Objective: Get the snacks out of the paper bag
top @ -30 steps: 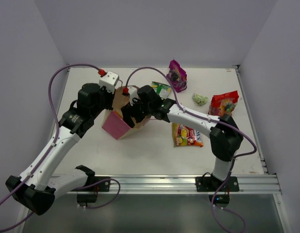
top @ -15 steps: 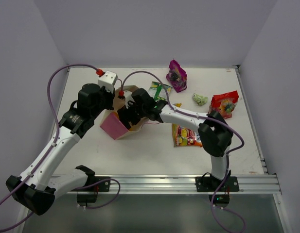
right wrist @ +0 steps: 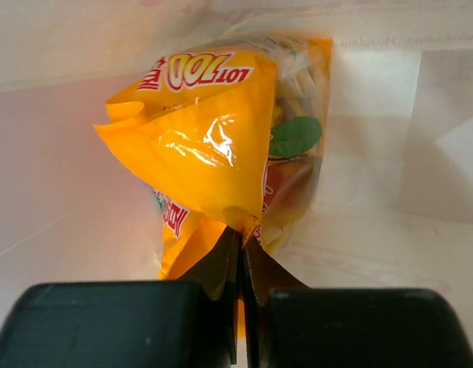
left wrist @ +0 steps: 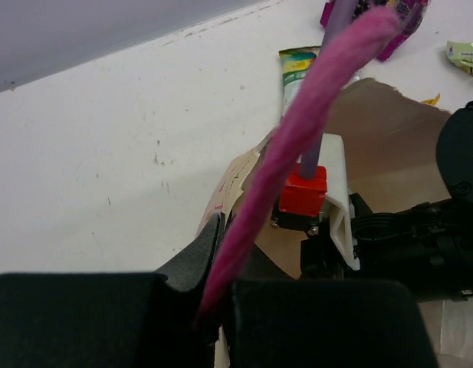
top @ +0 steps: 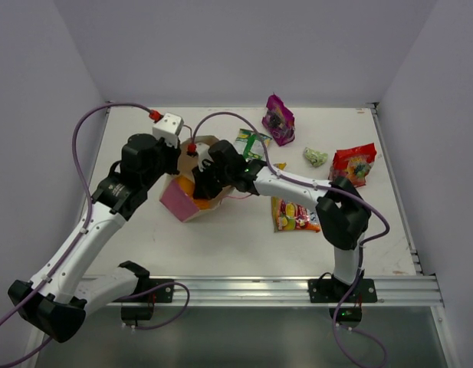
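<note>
Fingers of the right pincer (right wrist: 240,239) are pressed together on the lower edge of an orange packet (right wrist: 209,146). The packet is gripped inside the paper bag (top: 181,202), and pale bag walls are seen around it in the right wrist view. Red "LOT 100" lettering is read on the packet.

Left pincer (left wrist: 215,307): clamped on the pink cord handle (left wrist: 297,146), which is pinched between the dark fingers and runs up and away from them.

The bag is found left of the middle of the counter (top: 244,245), tipped, with its pink side toward the near edge and its mouth toward the right arm.

Noted outside the bag, on the counter:
- green packet (top: 251,142), just beyond the mouth
- magenta-purple packet (top: 280,119), near the rear edge
- pale green piece (top: 315,157)
- red packet (top: 353,163), at the right
- yellow-red candy bag (top: 293,215), beside the right forearm
</note>
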`<state>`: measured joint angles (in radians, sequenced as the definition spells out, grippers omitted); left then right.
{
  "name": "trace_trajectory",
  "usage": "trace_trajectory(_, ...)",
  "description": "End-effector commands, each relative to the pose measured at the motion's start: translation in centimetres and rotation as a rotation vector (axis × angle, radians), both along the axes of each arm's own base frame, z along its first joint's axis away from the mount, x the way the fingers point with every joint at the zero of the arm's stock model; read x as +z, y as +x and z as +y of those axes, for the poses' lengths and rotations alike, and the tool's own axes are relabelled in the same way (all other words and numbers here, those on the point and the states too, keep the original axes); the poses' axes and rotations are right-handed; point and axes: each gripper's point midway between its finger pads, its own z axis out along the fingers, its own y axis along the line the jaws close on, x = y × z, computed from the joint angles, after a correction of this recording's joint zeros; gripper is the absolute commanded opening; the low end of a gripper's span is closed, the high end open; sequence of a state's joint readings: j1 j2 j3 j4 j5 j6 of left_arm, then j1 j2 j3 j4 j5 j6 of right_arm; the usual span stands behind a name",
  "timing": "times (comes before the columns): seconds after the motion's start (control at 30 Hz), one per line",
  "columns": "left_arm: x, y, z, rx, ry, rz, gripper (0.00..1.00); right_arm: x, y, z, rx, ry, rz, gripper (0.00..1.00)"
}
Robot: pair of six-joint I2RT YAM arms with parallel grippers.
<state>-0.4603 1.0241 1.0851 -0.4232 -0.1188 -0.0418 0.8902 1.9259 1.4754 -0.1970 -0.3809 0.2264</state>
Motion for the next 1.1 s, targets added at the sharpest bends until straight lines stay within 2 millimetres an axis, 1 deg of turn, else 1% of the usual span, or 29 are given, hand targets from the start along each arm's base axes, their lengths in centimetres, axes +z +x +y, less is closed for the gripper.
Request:
trace_trajectory(0.0, 2.8, 0.3, 0.2, 0.023, -0.047, -0.098, 0.0, 7.8, 0.9, -0.2, -0.046, 0.131, -0.152, 0.0)
trace_trajectory(0.03, 2.7, 0.3, 0.3, 0.027, -0.043, -0.096, 0.0, 9.9, 0.8, -0.5, -0.052, 0.164, -0.182, 0.0)
trace_trajectory(0.1, 2.6, 0.4, 0.6, 0.038, -0.03, -0.094, 0.0, 12.0, 0.9, -0.9, -0.071, 0.193, -0.221, 0.0)
trace_trajectory(0.13, 2.5, 0.4, 0.7, 0.042, -0.025, -0.093, 0.0, 13.2, 0.9, -1.1, -0.078, 0.21, -0.242, 0.0)
trace_trajectory(0.17, 2.4, 0.4, 0.9, 0.049, -0.016, -0.092, 0.0, 15.1, 0.7, -1.6, -0.083, 0.237, -0.269, 0.0)
trace_trajectory(0.27, 1.9, 0.5, 1.2, 0.065, 0.001, -0.079, 0.0, 18.8, 0.4, -2.5, -0.096, 0.285, -0.324, 0.0)
trace_trajectory(0.37, 1.7, 0.4, 1.3, 0.069, 0.007, -0.07, 0.0, 21.8, 0.1, -3.3, -0.114, 0.331, -0.366, 0.0)
trace_trajectory(0.47, 1.8, 0.4, 1.5, 0.079, 0.008, -0.075, 0.0, 24.0, 0.4, -4.4, -0.157, 0.35, -0.422, 0.0)
trace_trajectory(0.5, 1.9, 0.4, 1.6, 0.084, 0.009, -0.076, 0.0, 25.4, 0.4, -5.1, -0.176, 0.366, -0.453, 0.0)
trace_trajectory(0.53, 2.0, 0.4, 1.7, 0.087, 0.009, -0.079, 0.0, 26.7, 0.8, -5.8, -0.205, 0.369, -0.5, 0.0)
trace_trajectory(0.57, 2.0, 0.4, 1.8, 0.094, 0.012, -0.079, 0.0, 27.6, 1.0, -6.4, -0.227, 0.373, -0.528, 0.0)
trace_trajectory(0.63, 1.9, 0.4, 1.9, 0.1, 0.013, -0.078, 0.0, 30.6, 1.2, -7.7, -0.263, 0.404, -0.597, 0.0)
trace_trajectory(0.67, 1.8, 0.4, 2.0, 0.105, 0.014, -0.074, 0.0, 31.5, 1.5, -8.4, -0.29, 0.408, -0.619, 0.0)
trace_trajectory(0.7, 1.8, 0.4, 2.0, 0.108, 0.011, -0.073, 0.0, 33.1, 1.5, -9.1, -0.303, 0.424, -0.658, 0.0)
trace_trajectory(0.8, 1.5, 0.5, 2.2, 0.125, 0.008, -0.063, 0.0, 35.3, 2.2, -10.7, -0.373, 0.427, -0.728, 0.0)
trace_trajectory(0.83, 1.5, 0.5, 2.4, 0.137, 0.01, -0.064, 0.0, 36.7, 2.2, -11.5, -0.397, 0.443, -0.753, 0.0)
trace_trajectory(0.87, 1.3, 0.5, 2.5, 0.146, 0.012, -0.059, 0.0, 37.5, 2.5, -12.3, -0.427, 0.447, -0.771, 0.0)
trace_trajectory(0.9, 1.3, 0.5, 2.7, 0.159, 0.012, -0.058, 0.0, 38.5, 2.6, -13.0, -0.448, 0.459, -0.791, 0.0)
trace_trajectory(0.93, 1.3, 0.6, 3.1, 0.179, 0.015, -0.056, 0.0, 39.9, 2.0, -13.9, -0.449, 0.491, -0.81, 0.0)
trace_trajectory(0.97, 1.0, 0.5, 3.2, 0.187, 0.018, -0.047, 0.0, 40.9, 2.0, -14.8, -0.459, 0.512, -0.828, 0.0)
trace_trajectory(1.0, 0.8, 0.6, 3.3, 0.196, 0.021, -0.042, 0.0, 42.2, 1.6, -15.7, -0.47, 0.543, -0.84, 0.0)
trace_trajectory(1.03, 0.7, 0.6, 3.5, 0.209, 0.022, -0.04, 0.0, 43.0, 1.5, -16.4, -0.483, 0.557, -0.85, 0.0)
trace_trajectory(1.07, 0.4, 0.7, 3.5, 0.216, 0.022, -0.031, 0.0, 44.2, 1.3, -18.1, -0.515, 0.572, -0.871, 0.0)
